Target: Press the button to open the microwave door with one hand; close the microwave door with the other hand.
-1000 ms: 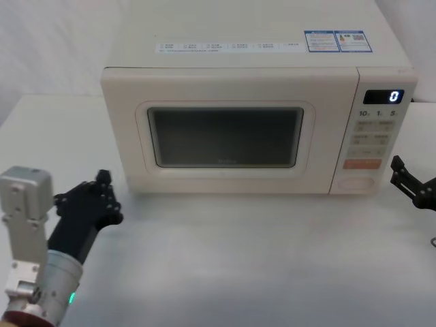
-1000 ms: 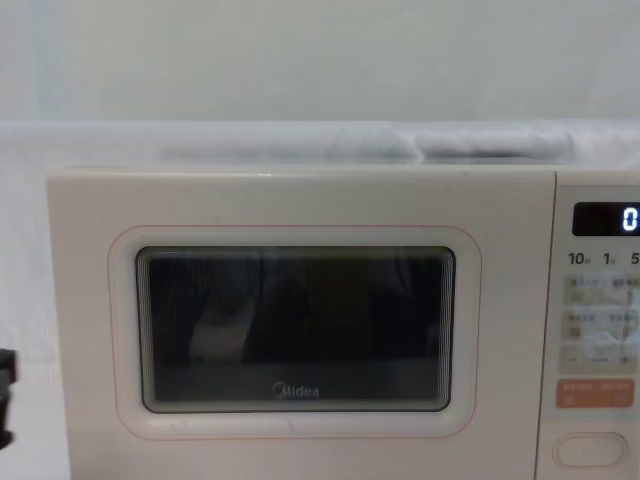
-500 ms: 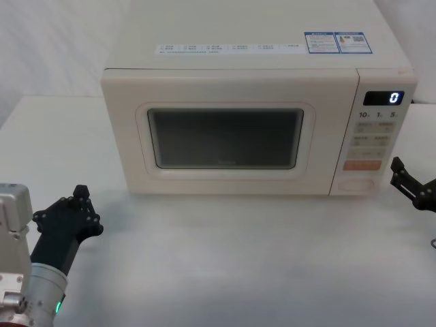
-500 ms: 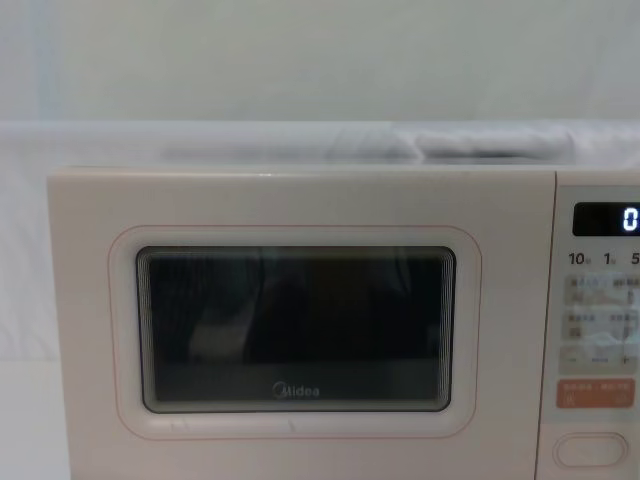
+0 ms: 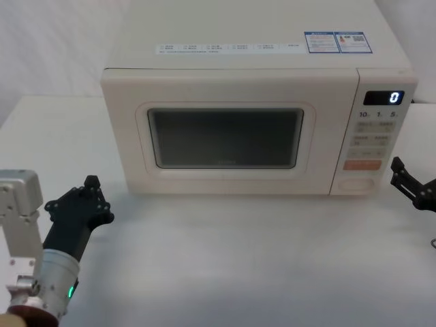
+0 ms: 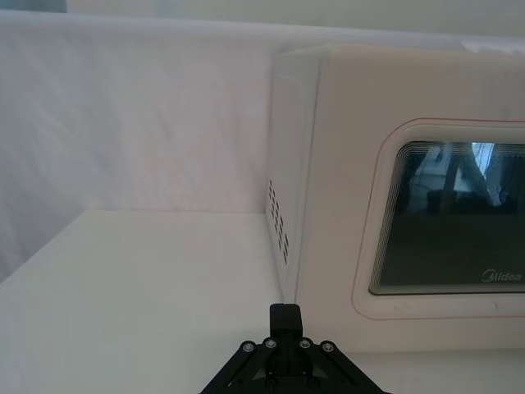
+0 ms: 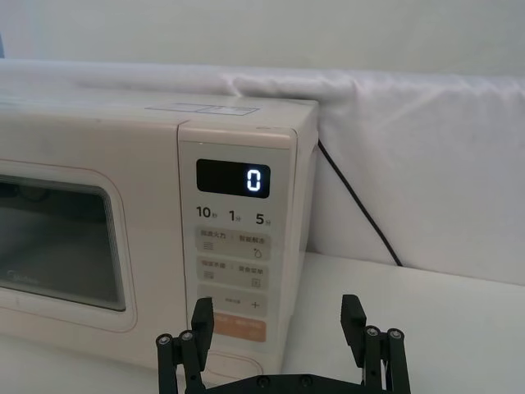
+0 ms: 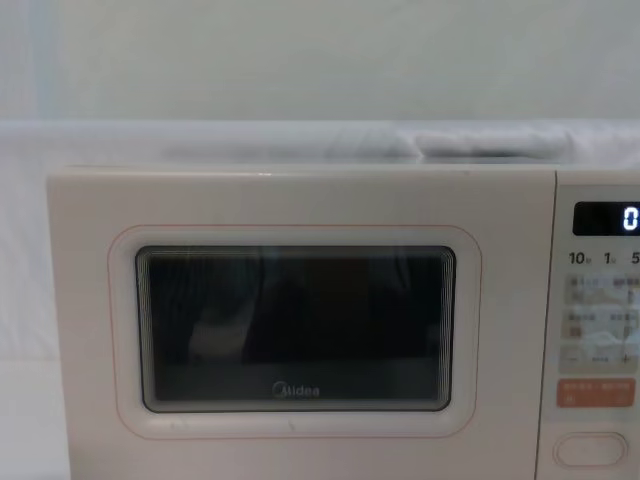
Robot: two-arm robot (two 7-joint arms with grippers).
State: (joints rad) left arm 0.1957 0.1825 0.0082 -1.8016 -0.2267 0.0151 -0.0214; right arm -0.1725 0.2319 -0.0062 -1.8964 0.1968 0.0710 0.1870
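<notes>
head view: finding the door shut flush against the microwave, so judging the press as not yet done. locating the button at the bottom of the control panel, on the microwave's right end, just under the orange key. seeing the right gripper hovering over the table just beside that right end, at about the button's height, fingers spread apart and holding nothing. placing the button ahead of and to the left of that gripper, near it, with only the microwave's front corner between. seeing the left gripper low over the table off the door's lower left corner, fingers looking pinched together on nothing, well apart from the button with the whole width of the door in between. judging the right arm as much the nearer one for the press, and the left as better set for pushing the door back. noting the button's long axis running sideways across the panel face, so reckoning on a push straight into that face, bringing the gripper round in front of the panel first rather than coming in from the side. right wrist view: looking at the panel from its front right, with the orange key sitting between and just beyond the spread fingers.
</notes>
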